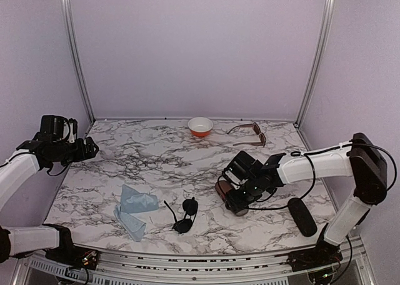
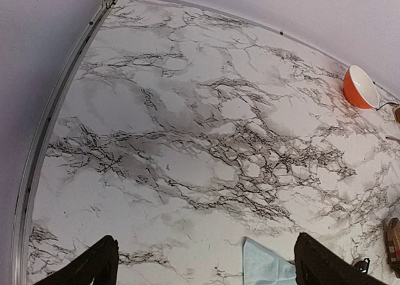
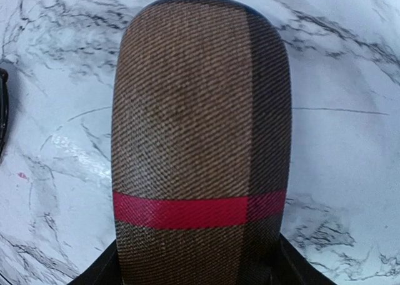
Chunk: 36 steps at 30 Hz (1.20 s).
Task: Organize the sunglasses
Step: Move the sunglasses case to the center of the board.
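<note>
At right-centre of the white marbled table (image 1: 156,154), getting hold of a case first, by the look of it. Pinching the oblong brown woven case with a red stripe (image 3: 200,110) with the right gripper (image 1: 236,199), jaws standing part-way apart, black fingers (image 3: 94,274) pressing on both long sides near one end (contact looking firm in the wrist view). Seemingly resting that case on the tabletop, looking closed.

Touching neither pair yet:
- Lying near the front edge, just beside the crumpled pale blue cloth (image 1: 134,210): small black round-lens sunglasses (image 1: 185,215).
- Lying at the back right, near the small orange bowl (image 1: 200,126): brown squarish thick-framed sunglasses (image 1: 249,134).
- Lying near the right arm's base, apart from the brown one: oblong black case (image 1: 302,216).

Hanging wide open over the marble at far left, holding nothing: left gripper (image 2: 206,269).

Next, probably calling for bracing or opening the brown case and bringing a pair across with the left arm. Needing a steady squeeze against the rounded fabric shell slipping out.
</note>
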Tool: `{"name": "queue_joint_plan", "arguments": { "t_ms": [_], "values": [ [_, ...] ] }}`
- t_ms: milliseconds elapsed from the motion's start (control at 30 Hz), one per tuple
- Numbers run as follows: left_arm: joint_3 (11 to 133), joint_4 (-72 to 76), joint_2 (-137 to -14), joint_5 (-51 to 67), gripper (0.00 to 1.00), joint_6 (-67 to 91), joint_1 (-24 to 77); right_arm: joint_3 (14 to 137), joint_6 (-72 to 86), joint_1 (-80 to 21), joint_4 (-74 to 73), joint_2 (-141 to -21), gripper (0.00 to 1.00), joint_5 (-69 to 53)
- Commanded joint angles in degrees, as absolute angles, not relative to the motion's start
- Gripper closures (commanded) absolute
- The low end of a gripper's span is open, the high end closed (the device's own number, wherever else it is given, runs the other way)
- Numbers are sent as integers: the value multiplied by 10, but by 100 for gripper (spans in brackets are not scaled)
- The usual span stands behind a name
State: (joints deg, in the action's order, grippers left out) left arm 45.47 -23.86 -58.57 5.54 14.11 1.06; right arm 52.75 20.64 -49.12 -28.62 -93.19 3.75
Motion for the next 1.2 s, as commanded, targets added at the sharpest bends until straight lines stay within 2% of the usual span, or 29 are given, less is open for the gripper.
{"name": "queue_joint_plan", "arguments": {
  "t_ms": [0, 67, 133, 333, 467, 567, 867, 1167],
  "values": [
    [453, -242, -578, 62, 1, 142, 9, 567, 218, -514, -264, -960, 63, 16],
    [454, -242, -577, 61, 1, 142, 9, 570, 216, -518, -261, -968, 61, 10],
    [453, -243, -576, 60, 1, 142, 9, 568, 212, -519, -258, -971, 56, -1],
    [454, -242, -579, 59, 1, 142, 8, 562, 206, -520, -239, -962, 34, -33],
    [456, -242, -584, 60, 1, 142, 9, 572, 207, -520, -227, -951, 13, -54],
    [455, -242, -584, 60, 1, 142, 9, 579, 208, -519, -227, -944, 5, -55],
    [455, -243, -582, 56, 1, 140, 9, 579, 197, -520, -234, -934, 4, -36],
    [451, -242, -572, 52, 1, 140, 9, 544, 190, -520, -240, -933, 11, -13]
  ]
}}
